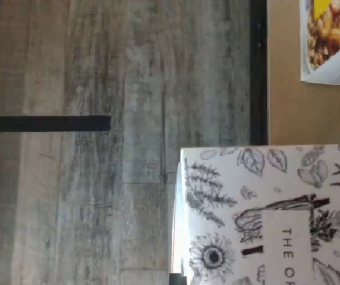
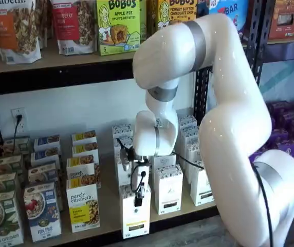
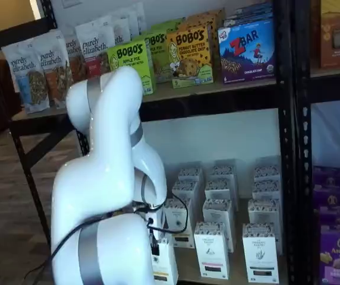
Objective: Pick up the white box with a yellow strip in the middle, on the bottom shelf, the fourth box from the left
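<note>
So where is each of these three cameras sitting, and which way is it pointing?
Wrist view: rides on the arm's wrist, looking down past the white box to the floor; a black fingertip just shows at the bottom edge.
A shelf view: in front of the rack, facing the bottom shelf; the arm and gripper, shut on the box, fill its middle.
A shelf view: off to the side, facing the rack at an angle; the arm blocks much.
Both shelf views share the box and Bobo's boxes.

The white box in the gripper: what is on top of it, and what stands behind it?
The gripper sits on top of the white box, shut on it. Behind it more white cartons stand in rows on the bottom shelf; the arm covers part of them.
</note>
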{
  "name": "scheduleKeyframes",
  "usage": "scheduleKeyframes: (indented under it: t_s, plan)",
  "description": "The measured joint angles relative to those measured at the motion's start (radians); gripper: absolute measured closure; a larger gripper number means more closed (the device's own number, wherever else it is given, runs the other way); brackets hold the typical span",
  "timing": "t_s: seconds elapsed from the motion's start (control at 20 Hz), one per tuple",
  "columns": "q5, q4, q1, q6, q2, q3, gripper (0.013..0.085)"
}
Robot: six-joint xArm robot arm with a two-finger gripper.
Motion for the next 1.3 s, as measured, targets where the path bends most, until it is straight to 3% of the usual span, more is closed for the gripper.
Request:
scheduleKeyframes:
  t_s: [0.2, 0.5, 0.9, 1.3]
  plan:
    - [-0.021, 0.003, 0.015, 0.01, -0.077, 0.097, 0.045]
    - [0.007, -0.034, 0.016, 0.047, -0.195, 0.214, 0.045]
    - [0.042, -0.216, 0.005, 0.215, -0.375, 0.364, 0.045]
    - [0.163, -0.258, -0.001, 0.256, -0.551, 0.439, 0.045]
